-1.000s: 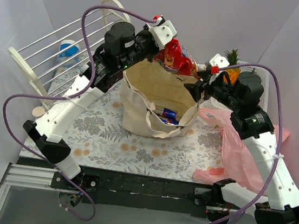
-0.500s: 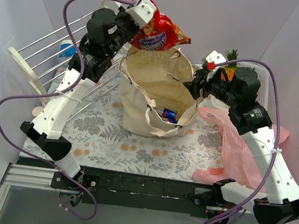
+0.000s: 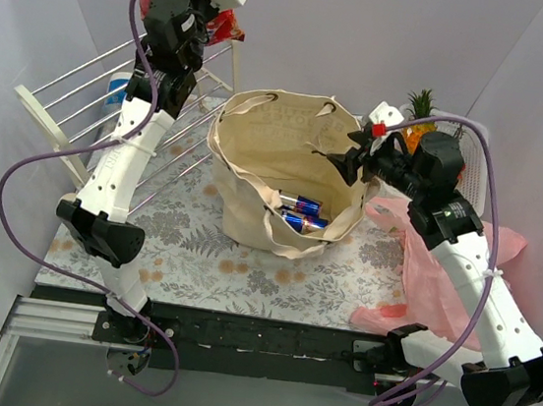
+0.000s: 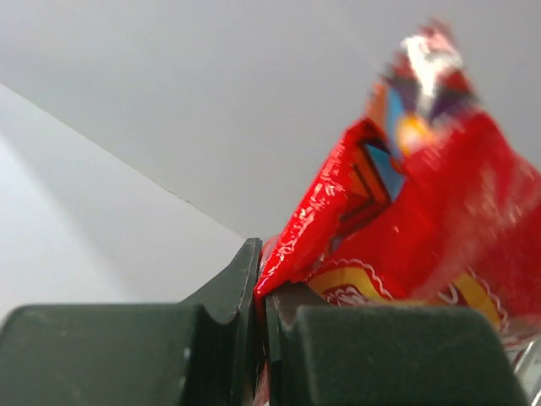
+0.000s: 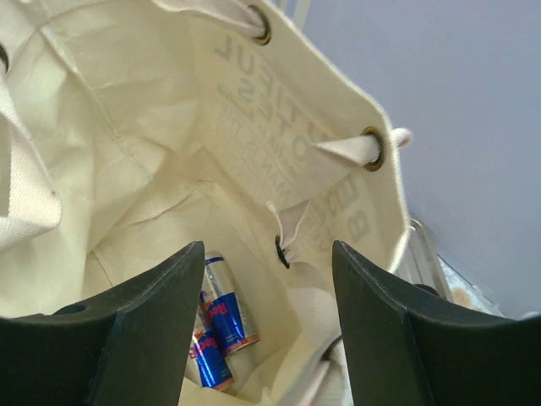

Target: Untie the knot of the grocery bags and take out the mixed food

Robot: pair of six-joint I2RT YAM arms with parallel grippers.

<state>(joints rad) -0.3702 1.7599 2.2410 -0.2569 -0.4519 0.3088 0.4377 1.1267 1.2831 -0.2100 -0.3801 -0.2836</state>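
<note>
The left wrist view showed the left tool (image 4: 258, 283) pinching a shiny red snack packet (image 4: 406, 228). The spread right tool (image 5: 269, 254) overlooked blue cans (image 5: 221, 313) inside the beige canvas tote (image 5: 127, 135).

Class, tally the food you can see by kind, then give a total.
cans: 2
snack packet: 1
pineapple: 1
Total: 4

Top camera looks down; right wrist close, sharing tote (image 5: 110, 152).
</note>
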